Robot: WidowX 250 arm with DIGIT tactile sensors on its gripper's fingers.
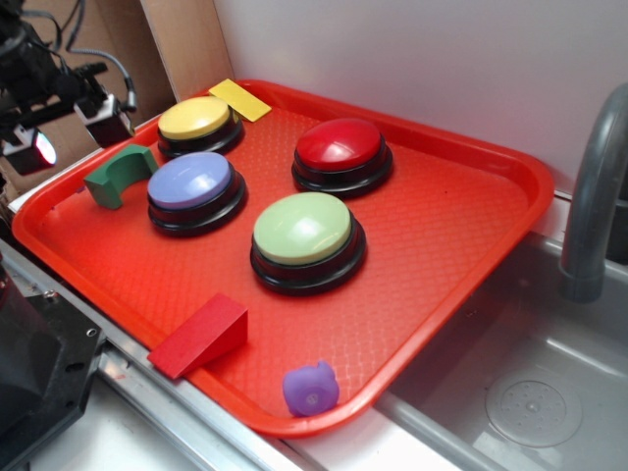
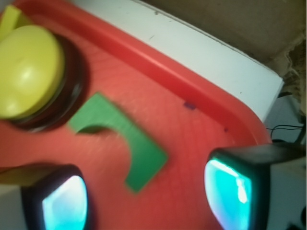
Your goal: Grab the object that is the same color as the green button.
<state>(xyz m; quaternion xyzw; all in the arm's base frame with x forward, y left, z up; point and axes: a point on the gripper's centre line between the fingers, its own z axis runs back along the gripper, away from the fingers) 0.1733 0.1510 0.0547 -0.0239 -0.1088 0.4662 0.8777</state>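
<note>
The object, a small dark green block point(image 1: 118, 177) with an arch cut-out, lies at the left edge of the red tray point(image 1: 461, 226), left of the blue-purple button. The green button point(image 1: 302, 228), a pale green dome on a black base, stands mid-tray. My gripper point(image 1: 69, 132) hangs open above and left of the block, over the tray's rim. In the wrist view the green block point(image 2: 120, 139) lies flat just ahead of the gap of my gripper point(image 2: 146, 199), and nothing is between the fingers point(image 2: 64, 203).
On the tray also stand a yellow button point(image 1: 198, 118), a blue-purple button point(image 1: 191, 184) and a red button point(image 1: 340, 147). A flat yellow block point(image 1: 239, 99), a red wedge point(image 1: 201, 336) and a small purple toy point(image 1: 311, 389) lie there. A sink with a grey faucet point(image 1: 594, 186) is at right.
</note>
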